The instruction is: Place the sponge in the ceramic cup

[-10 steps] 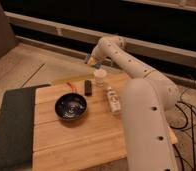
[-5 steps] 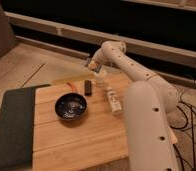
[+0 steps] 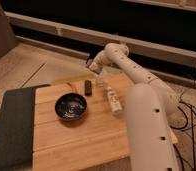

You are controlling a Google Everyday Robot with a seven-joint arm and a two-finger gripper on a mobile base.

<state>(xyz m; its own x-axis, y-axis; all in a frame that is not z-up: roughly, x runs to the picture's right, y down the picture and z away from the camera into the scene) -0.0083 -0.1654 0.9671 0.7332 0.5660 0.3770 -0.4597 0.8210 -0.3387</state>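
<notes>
Hovering closed, the pincer [image 3: 93, 64] seemingly pinches the sponge [image 3: 90, 63] just up-left of the ceramic cup [image 3: 101, 78], which stands upright. Any drop lies slightly rightward and down. The sponge's long axis is unclear.

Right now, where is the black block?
Camera view: the black block lies between the dark bowl and the white tube, just in front of the gripper.

Whitish gripper [image 3: 92, 65] near the pale cup [image 3: 100, 79] — glossy black bowl [image 3: 70, 106], tan plank-lined table [image 3: 86, 142].
</notes>
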